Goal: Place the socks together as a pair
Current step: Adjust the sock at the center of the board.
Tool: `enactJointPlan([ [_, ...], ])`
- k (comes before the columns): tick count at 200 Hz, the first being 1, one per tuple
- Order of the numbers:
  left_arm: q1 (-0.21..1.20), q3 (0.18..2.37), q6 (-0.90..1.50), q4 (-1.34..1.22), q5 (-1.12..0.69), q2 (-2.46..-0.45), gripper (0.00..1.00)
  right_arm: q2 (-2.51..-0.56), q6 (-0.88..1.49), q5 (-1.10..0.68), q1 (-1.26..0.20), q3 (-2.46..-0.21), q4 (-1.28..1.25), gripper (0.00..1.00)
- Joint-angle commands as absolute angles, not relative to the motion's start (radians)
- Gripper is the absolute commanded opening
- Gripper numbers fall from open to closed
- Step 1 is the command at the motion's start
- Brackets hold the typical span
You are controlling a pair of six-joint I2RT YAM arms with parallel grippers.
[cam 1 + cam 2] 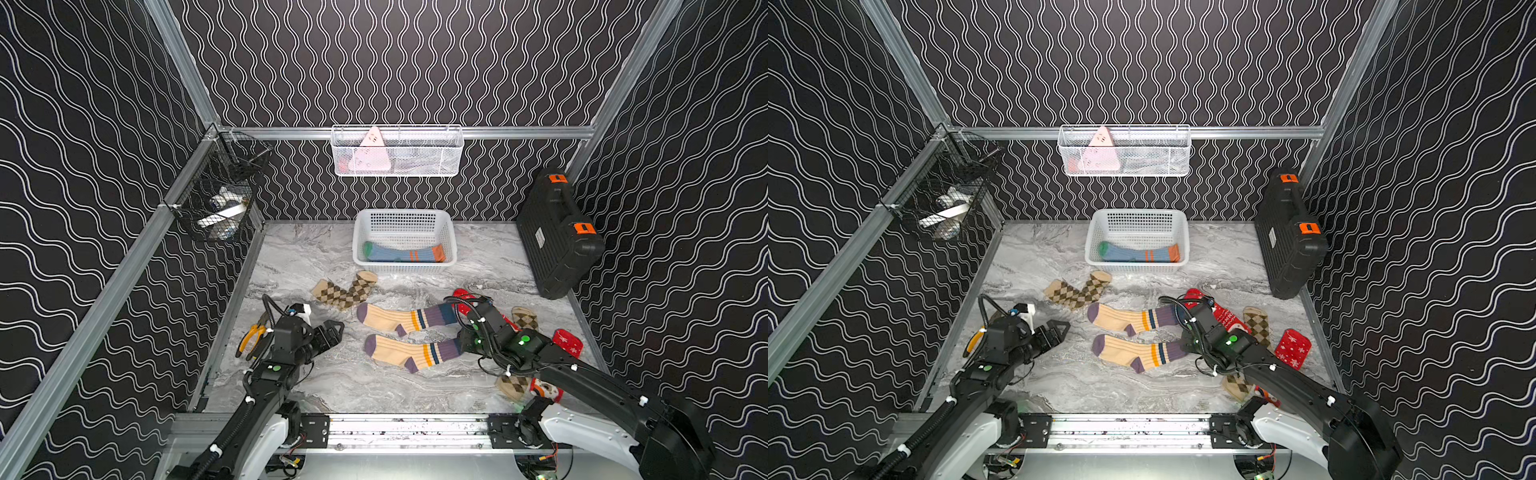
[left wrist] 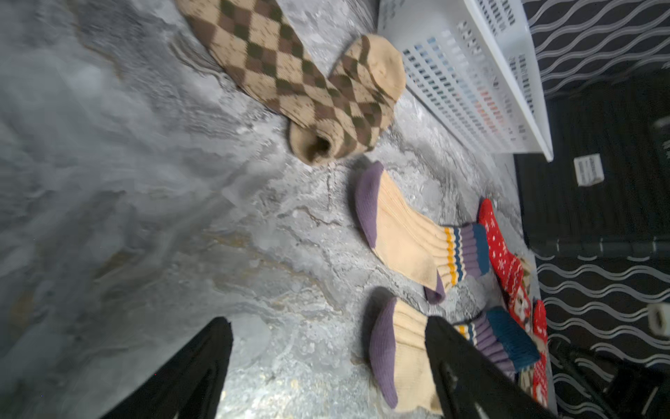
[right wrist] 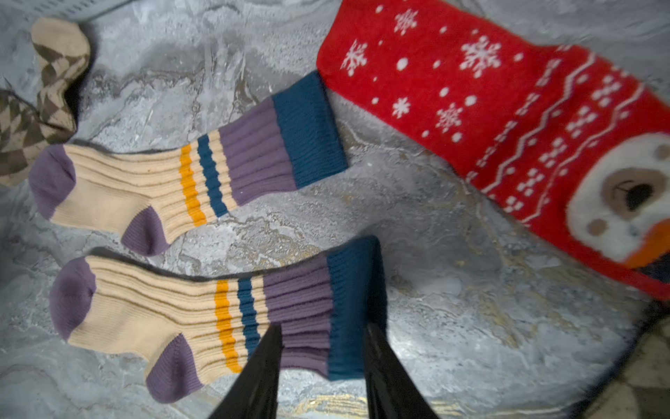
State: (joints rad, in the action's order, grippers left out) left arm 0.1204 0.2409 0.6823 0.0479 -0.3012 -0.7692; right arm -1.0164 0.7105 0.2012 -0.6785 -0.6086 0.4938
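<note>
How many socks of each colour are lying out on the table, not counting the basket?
Cream-and-purple striped socks: 2
Red Christmas socks: 2
Tan argyle socks: 2, one partly hidden under the right arm
Total: 6

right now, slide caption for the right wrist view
Right gripper open over the cuff of one striped sock, its match alongside.
</note>
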Motion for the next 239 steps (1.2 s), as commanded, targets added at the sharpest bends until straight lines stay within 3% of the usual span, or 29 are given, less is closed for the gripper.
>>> enactJointPlan([
  [1, 0.217, 0.284, 0.636, 0.07, -0.212, -0.802, 0.88, -0.982, 0.729, 0.235, -0.674, -0.624, 0.533, 0.42],
  [72, 0.523, 0.405, 0.607, 0.102, -0.01, -1.071, 0.81, -1.035, 0.7, 0.152, -0.673, -0.656, 0.497, 0.44],
  [102, 0.603, 0.428, 0.613, 0.084, 0.067, -1.174, 0.72, -1.058, 0.683, 0.149, -0.671, -0.669, 0.496, 0.43],
  [130, 0.64, 0.435, 0.625, 0.026, 0.074, -1.246, 0.57, -1.064, 0.674, 0.137, -0.668, -0.664, 0.488, 0.41],
  [161, 0.677, 0.443, 0.642, 0.018, 0.119, -1.286, 0.26, -1.063, 0.662, 0.142, -0.663, -0.667, 0.492, 0.38],
  [181, 0.678, 0.423, 0.651, 0.052, 0.163, -1.228, 0.11, -1.075, 0.646, 0.143, -0.653, -0.68, 0.501, 0.36],
  [201, 0.678, 0.403, 0.667, 0.129, 0.218, -1.125, 0.03, -1.098, 0.631, 0.13, -0.644, -0.691, 0.495, 0.36],
  [222, 0.677, 0.4, 0.667, 0.174, 0.217, -1.07, 0.08, -1.137, 0.621, 0.112, -0.631, -0.702, 0.469, 0.36],
  [232, 0.677, 0.401, 0.67, 0.171, 0.197, -1.076, 0.25, -1.161, 0.616, 0.101, -0.623, -0.709, 0.456, 0.36],
  [239, 0.677, 0.4, 0.672, 0.164, 0.192, -1.083, 0.46, -1.18, 0.614, 0.099, -0.619, -0.717, 0.449, 0.36],
])
